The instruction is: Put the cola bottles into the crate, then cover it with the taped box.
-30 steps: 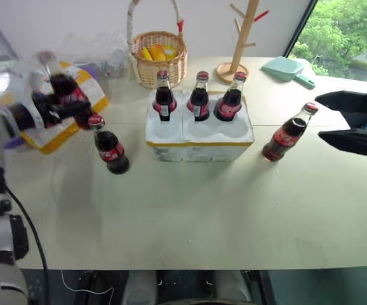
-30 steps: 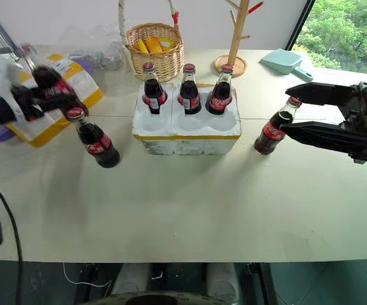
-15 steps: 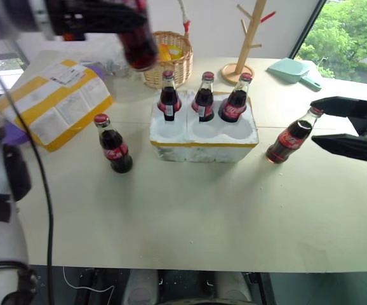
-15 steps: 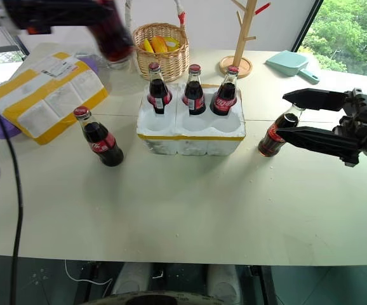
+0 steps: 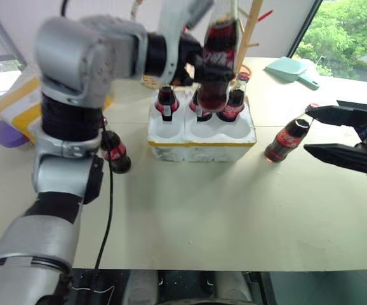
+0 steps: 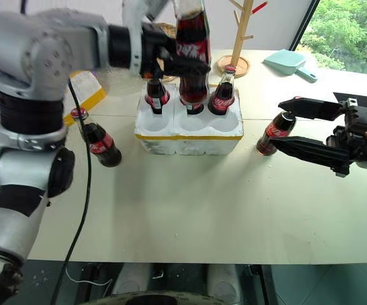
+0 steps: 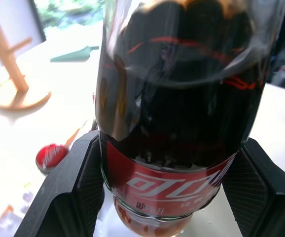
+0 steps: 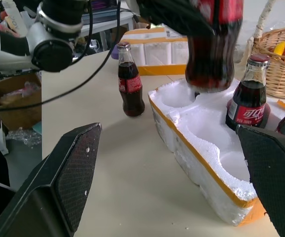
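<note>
The crate (image 5: 201,132) sits near the worktop's (image 5: 234,210) far edge, three cola bottles (image 5: 166,101) in its back wells. The right wrist view shows the empty front wells. Left gripper (image 7: 169,163) is clamped on a bottle (image 5: 216,57) above the crate — right gripper (image 6: 294,124) gapes, fingers apart, beside another bottle (image 6: 271,133).
</note>
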You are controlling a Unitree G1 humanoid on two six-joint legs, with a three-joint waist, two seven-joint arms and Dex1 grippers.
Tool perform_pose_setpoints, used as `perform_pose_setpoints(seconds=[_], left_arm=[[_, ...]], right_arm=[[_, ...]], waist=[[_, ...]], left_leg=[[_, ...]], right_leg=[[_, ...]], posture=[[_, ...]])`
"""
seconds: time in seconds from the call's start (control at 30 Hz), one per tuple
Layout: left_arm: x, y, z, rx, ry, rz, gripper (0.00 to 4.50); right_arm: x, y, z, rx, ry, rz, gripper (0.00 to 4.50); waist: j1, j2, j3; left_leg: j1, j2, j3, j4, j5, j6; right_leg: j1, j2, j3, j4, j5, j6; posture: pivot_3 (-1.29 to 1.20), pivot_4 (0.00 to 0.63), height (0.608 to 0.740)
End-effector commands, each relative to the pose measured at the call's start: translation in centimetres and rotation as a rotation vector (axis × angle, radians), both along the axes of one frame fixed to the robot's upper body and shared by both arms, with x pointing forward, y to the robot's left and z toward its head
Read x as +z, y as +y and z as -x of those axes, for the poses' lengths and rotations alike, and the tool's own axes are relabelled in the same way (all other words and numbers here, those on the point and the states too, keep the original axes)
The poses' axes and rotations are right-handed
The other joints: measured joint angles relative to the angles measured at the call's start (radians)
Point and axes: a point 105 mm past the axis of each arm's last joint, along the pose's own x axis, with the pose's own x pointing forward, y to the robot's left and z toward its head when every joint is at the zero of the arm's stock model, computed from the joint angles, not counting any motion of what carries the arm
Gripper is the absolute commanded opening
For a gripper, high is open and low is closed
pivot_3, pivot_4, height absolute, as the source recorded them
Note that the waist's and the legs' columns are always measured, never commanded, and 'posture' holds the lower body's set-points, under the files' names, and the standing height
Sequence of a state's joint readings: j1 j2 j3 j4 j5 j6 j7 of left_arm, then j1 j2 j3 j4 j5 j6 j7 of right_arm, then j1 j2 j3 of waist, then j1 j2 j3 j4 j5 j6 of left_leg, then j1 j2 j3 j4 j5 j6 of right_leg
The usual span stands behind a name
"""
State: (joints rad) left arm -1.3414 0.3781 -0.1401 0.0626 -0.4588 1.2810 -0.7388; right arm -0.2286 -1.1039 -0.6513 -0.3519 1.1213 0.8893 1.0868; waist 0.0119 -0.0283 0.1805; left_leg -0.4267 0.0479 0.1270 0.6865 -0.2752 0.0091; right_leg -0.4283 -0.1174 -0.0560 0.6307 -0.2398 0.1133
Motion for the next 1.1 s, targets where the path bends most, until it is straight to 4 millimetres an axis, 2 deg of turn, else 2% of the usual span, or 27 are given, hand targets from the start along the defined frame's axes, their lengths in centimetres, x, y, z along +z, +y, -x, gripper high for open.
perform_pose_setpoints(seconds=[0.03, 0.13, 0.4, 0.6, 0.77, 0.87, 0.93, 1.0, 1.1], left_arm=[[0.2, -0.7, -0.1, 0.052, -0.125, -0.012, 2.75], [-1.6, -1.5, -0.7, 0.077, -0.13, -0.016, 2.75], [-4.5, -3.1, -2.1, 0.122, -0.113, 0.012, 2.75], [-6.7, -2.6, -3.3, 0.172, -0.117, -0.059, 2.75], [-6.7, -2.1, -3.5, 0.191, -0.125, -0.072, 2.75], [-7.4, -1.9, -3.8, 0.207, -0.113, -0.094, 2.75], [-7.4, -1.8, -3.8, 0.223, -0.119, -0.104, 3.78], [-6.8, -1.7, -3.6, 0.223, -0.125, -0.094, 4.47], [-6.5, -1.3, -3.3, 0.224, -0.132, -0.092, 4.47]], right_arm=[[0.4, -0.2, 0.1, -0.04, -0.056, 0.015, 4.5], [0.1, -0.3, 0.0, -0.05, -0.056, 0.034, 4.5], [0.7, -0.2, -0.1, -0.042, -0.067, 0.038, 4.5], [0.7, -0.2, -0.2, -0.046, -0.068, 0.042, 4.5], [0.5, -0.4, -0.3, -0.061, -0.069, 0.041, 4.5], [0.4, -0.3, -0.4, -0.063, -0.07, 0.04, 4.5], [0.3, -0.3, -0.5, -0.065, -0.071, 0.038, 4.5], [0.4, -0.4, -0.5, -0.068, -0.072, 0.031, 4.5], [0.4, -0.5, -0.6, -0.075, -0.07, 0.022, 4.5]], waist=[[0.001, 0.0, 0.0], [0.002, 0.0, 0.0], [0.003, 0.0, 0.0], [0.002, 0.0, 0.0], [0.002, 0.0, 0.0], [0.0, 0.0, 0.0], [0.001, 0.001, 0.0], [0.0, 0.001, 0.0], [0.001, 0.001, 0.0]], left_leg=[[0.0, 0.0, 0.0, 0.0, 0.0, 0.0], [0.0, 0.0, 0.0, 0.0, 0.0, 0.0], [-0.001, 0.0, -0.001, 0.0, 0.0, 0.0], [0.0, 0.0, -0.001, 0.0, 0.0, 0.0], [0.0, 0.0, -0.001, 0.001, -0.001, 0.001], [0.001, 0.0, -0.002, 0.001, -0.002, 0.003], [0.001, 0.0, -0.002, 0.001, -0.002, 0.003], [0.001, 0.0, -0.002, 0.001, -0.002, 0.003], [0.001, 0.0, -0.002, 0.001, -0.002, 0.003]], right_leg=[[0.0, 0.0, 0.0, 0.0, 0.0, 0.0], [0.0, 0.0, 0.0, 0.0, 0.0, 0.0], [0.0, 0.0, 0.0, -0.001, 0.0, 0.0], [0.0, 0.0, 0.0, 0.0, 0.0, 0.0], [0.001, 0.0, 0.0, 0.0, 0.0, 0.0], [0.001, 0.0, 0.0, 0.0, 0.0, 0.0], [0.002, 0.0, 0.0, 0.0, 0.0, -0.001], [0.002, 0.0, 0.0, 0.0, 0.0, -0.001], [0.002, 0.0, 0.0, 0.0, 0.0, -0.001]], posture=[[0.0, 0.15, 0.74], [0.0, 0.15, 0.74], [0.0, 0.15, 0.74], [0.0, 0.15, 0.74], [0.0, 0.15, 0.74], [0.0, 0.15, 0.74], [0.0, 0.15, 0.74], [0.0, 0.15, 0.74], [0.0, 0.15, 0.74]])
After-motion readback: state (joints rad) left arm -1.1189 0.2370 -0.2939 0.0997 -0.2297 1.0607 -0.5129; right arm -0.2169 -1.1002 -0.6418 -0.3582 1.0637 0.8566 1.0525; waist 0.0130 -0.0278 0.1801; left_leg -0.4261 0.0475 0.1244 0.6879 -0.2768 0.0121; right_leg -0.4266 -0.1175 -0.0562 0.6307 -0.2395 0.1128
